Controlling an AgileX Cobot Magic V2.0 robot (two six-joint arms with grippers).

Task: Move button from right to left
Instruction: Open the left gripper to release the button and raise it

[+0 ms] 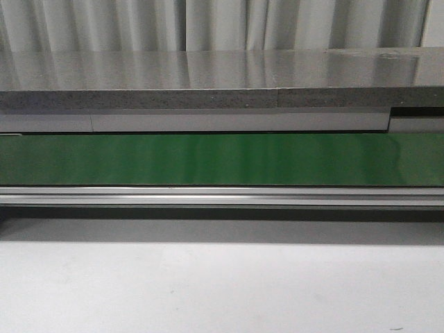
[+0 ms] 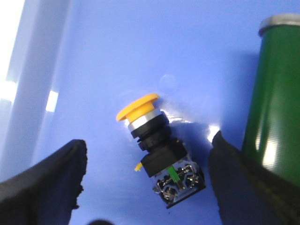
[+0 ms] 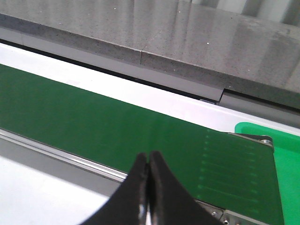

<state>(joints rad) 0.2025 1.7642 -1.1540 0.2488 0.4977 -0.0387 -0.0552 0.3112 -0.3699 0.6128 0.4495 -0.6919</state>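
The button (image 2: 157, 150), a yellow mushroom cap on a black boxy body with metal terminals, lies on its side on a blue surface (image 2: 140, 56) in the left wrist view. My left gripper (image 2: 145, 164) is open, one dark finger on each side of the button, neither touching it. My right gripper (image 3: 149, 161) is shut with nothing between its fingers, hovering over the near rail of the green belt (image 3: 93, 122). The front view shows only the green belt (image 1: 222, 159); neither the button nor either gripper appears there.
The belt's rounded green end roller (image 2: 274, 93) stands close beside the button. A grey stone-like ledge (image 1: 208, 76) runs behind the belt. A bright green tray (image 3: 276, 140) sits at the belt's other end. White tabletop (image 1: 222, 284) lies in front of the aluminium rail (image 1: 222, 196).
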